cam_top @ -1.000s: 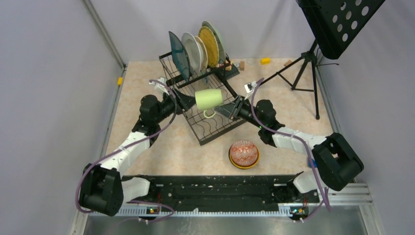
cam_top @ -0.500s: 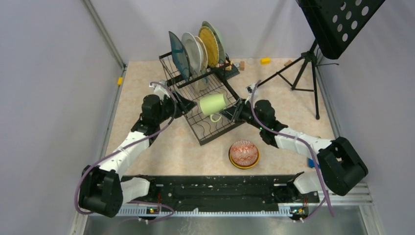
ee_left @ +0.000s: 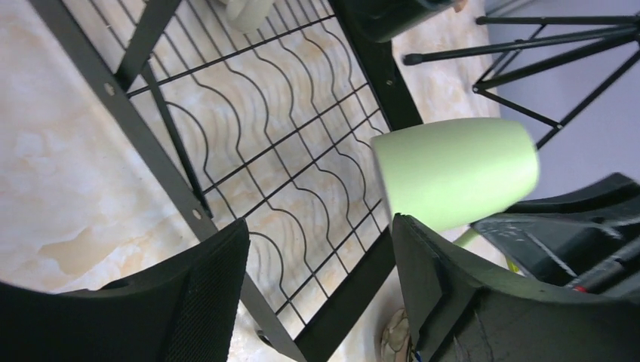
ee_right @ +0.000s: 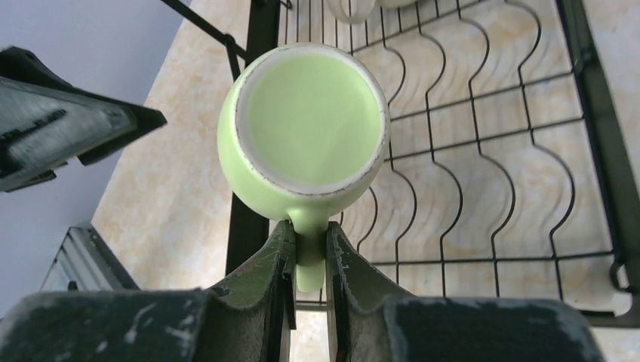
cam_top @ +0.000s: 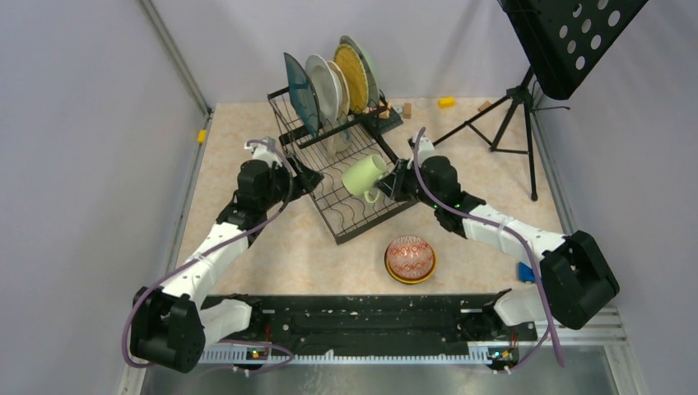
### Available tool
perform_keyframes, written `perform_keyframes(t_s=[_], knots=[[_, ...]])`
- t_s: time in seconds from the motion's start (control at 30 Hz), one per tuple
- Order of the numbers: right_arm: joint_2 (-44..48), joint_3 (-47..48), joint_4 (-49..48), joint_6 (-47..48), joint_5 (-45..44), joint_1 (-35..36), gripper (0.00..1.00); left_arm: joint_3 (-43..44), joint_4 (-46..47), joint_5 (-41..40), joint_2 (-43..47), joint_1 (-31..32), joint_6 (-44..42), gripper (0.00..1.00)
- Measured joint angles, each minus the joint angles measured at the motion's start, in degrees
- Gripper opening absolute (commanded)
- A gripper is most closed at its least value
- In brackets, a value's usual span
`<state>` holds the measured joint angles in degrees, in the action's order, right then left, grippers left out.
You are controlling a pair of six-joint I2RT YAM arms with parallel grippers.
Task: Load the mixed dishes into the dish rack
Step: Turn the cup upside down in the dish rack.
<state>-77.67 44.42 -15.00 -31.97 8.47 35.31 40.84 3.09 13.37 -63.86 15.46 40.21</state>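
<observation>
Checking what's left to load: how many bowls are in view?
2: the red-patterned bowl nested in the yellow-orange bowl, in front of the dish rack; none seems hidden.

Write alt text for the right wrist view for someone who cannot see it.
A light-green mug, its base facing the camera, is held by its handle between two dark jaws at the bottom edge. Behind it lie the black wire dish rack with wavy dividers and a beige marbled table.

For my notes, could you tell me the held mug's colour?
The mug is light green; right wrist view shows it best.
</observation>
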Motion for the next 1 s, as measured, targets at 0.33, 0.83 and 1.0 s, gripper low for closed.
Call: perform_keyframes(t_s=[0.33, 0.83, 1.0], knots=[[-4.17, 10.91, 8.37, 9.79, -6.93, 3.63, 0.00, 0.00, -3.54, -6.21, 2.84, 0.00, 0.37, 0.89], [-14.21, 21.35, 20.06, 20.70, -17.35, 11.17, 0.00, -0.13, -3.67, -8.28, 4.24, -0.02, 0.59, 0.90], [-18.21, 25.55, 23.17, 22.01, -18.97, 12.39, 0.00, -0.13, -3.56, -8.07, 4.61, -0.02, 0.52, 0.90]])
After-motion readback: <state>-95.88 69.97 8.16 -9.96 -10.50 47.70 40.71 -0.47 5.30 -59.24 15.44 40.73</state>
